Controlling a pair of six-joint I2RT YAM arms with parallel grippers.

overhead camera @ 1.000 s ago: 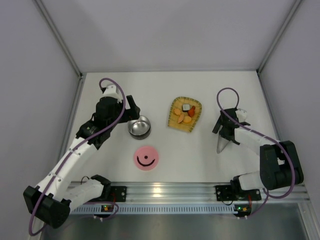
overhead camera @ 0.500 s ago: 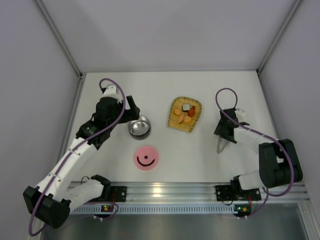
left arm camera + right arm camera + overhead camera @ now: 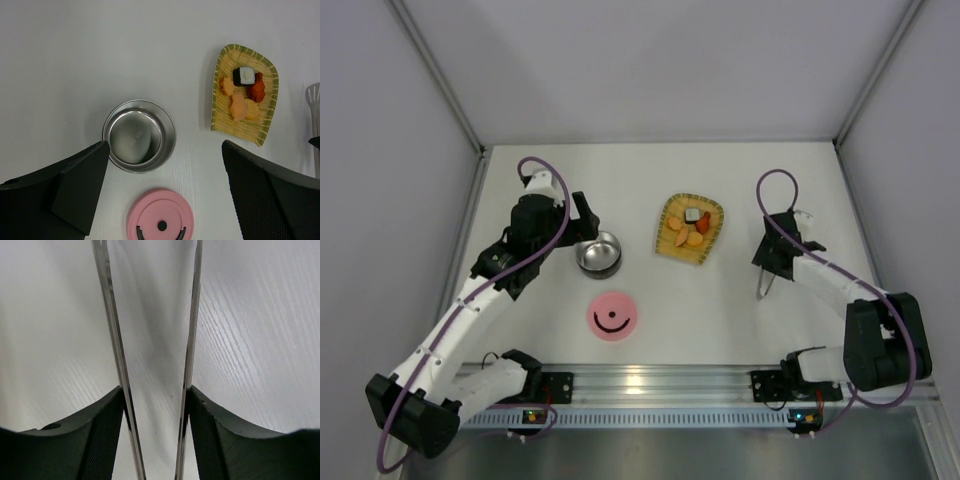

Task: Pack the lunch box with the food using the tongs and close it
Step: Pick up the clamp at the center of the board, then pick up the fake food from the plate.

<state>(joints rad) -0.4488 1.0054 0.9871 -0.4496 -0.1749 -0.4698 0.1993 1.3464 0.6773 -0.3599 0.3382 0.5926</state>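
On the right side of the counter (image 3: 720, 320), the right arm reaches from its base toward the far edge. Its forearm slants left, and the wrist is bent down so the right end effector (image 3: 770, 262) points at the surface. The tongs (image 3: 761, 288) are beneath it, well to the right of the yellow woven tray (image 3: 680, 255).

From the right wrist camera, the two thin arms of the tongs (image 3: 114, 330) run up between the dark fingers (image 3: 100, 430). Each finger presses the outside of one arm. The right end effector (image 3: 155, 395) is therefore about half closed and clamped on the tongs, which are lifted just off the counter.

Left of centre, the left arm stretches diagonally from its near-left base. Its elbow is raised, and the left end effector (image 3: 582, 222) hangs above the far-left side of the lunch box (image 3: 599, 254). Its jaws are spread fully apart and hold nothing. The left wrist view shows the fingertips (image 3: 75, 185) flanking the empty steel bowl (image 3: 170, 131) from above without touching it.

The pink lid (image 3: 612, 316) with its black smile lies flat on the counter, just nearer than the bowl. The food (image 3: 690, 228) sits on the tray to the right of the bowl. It is made up of orange pieces, a dark red one and a dark-and-white roll (image 3: 246, 75).
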